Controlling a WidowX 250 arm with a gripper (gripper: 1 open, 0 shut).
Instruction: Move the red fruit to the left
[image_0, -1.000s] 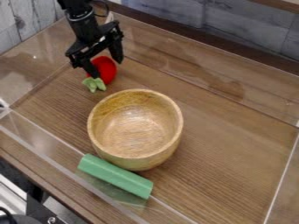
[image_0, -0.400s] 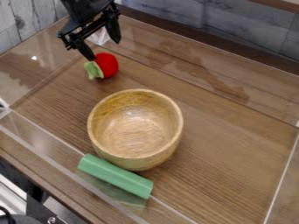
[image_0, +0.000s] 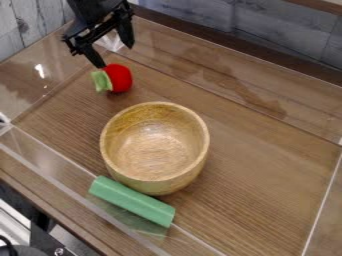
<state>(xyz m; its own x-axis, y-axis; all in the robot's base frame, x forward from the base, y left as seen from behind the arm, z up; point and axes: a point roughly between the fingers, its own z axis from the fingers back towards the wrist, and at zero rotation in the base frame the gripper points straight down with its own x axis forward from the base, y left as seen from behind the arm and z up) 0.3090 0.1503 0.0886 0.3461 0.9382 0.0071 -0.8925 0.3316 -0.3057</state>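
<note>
The red fruit (image_0: 118, 77) is a small round bright-red toy with a light green leaf piece on its left side. It lies on the wooden table left of centre, beyond the bowl. My black gripper (image_0: 99, 40) hangs just above and behind the fruit, pointing down. Its two fingers stand open and hold nothing. One fingertip reaches down to the fruit, by the leaf.
A wooden bowl (image_0: 155, 145) stands in the middle of the table, in front of the fruit. A long green block (image_0: 131, 201) lies by the front edge. Clear plastic walls (image_0: 34, 150) rim the table on the left, front and right.
My gripper has risen a little over the red fruit with its fingers open. The fruit has shifted slightly to the left and front on the table.
</note>
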